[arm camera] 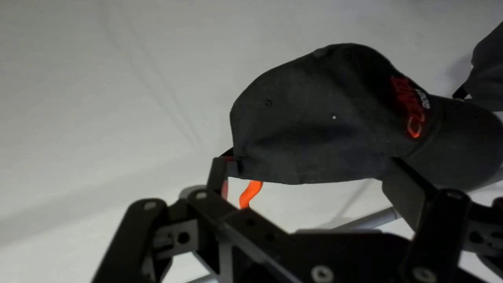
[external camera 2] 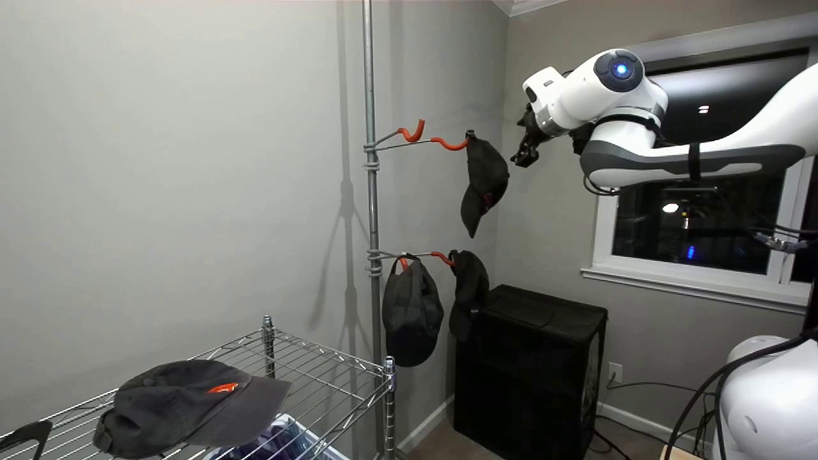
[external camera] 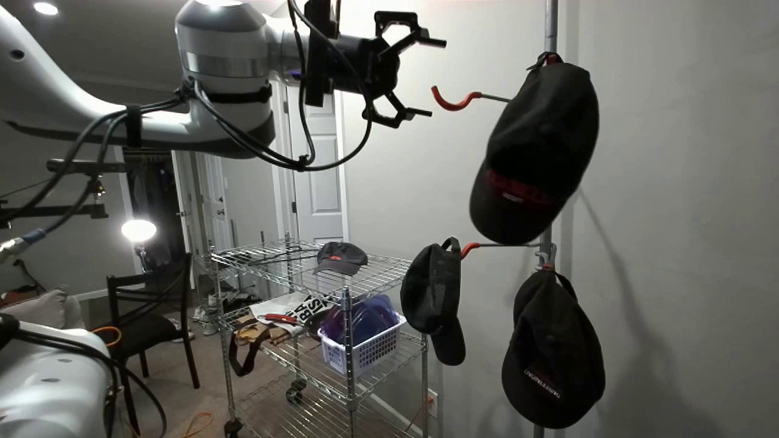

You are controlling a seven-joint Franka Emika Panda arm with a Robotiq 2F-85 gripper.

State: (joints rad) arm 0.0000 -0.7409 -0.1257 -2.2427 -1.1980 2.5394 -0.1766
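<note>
Gripper: Nearest the wrist camera, your gripper [arm camera: 311,169] reaches up from the bottom of the view, its two jaws standing wide apart.
Black cap: Straight ahead of your jaws hangs a black cap [arm camera: 310,118] with red lettering on its front. The wrist view turns it sideways, brim to the right; in both exterior views the brim points down. In an exterior view a narrow gap shows between it and your gripper.
Hanging point: You find the cap slung by its back strap from an orange-tipped hook [external camera 2: 449,144], at the upper level of a grey metal pole [external camera 2: 369,96].
Upper neighbor: Just beside it, a second hook [external camera 2: 414,131] with the same orange tip curls upward.
Lower caps: Below, on the pole's lower hooks [external camera: 470,249], you have two more dark ones: a mesh-sided cap [external camera: 432,292] and a lettered cap [external camera: 555,353] reading ENGINEERING in white.
Grey cap: Well apart from your gripper, a grey cap [external camera 2: 185,409] with an orange mark lies on the top shelf of a wire rack [external camera 2: 332,353].
Basket: One level down on that rack, a pale basket [external camera: 380,356] holds purple items [external camera: 371,316].
Room: Farther back in an exterior view, a dark chair [external camera: 149,331] stands near a glowing lamp [external camera: 139,231]. In an exterior view, a black box [external camera 2: 530,383] stands behind the hanging caps, and your white arm [external camera 2: 703,169] crosses in front of a dark window [external camera 2: 722,230].
</note>
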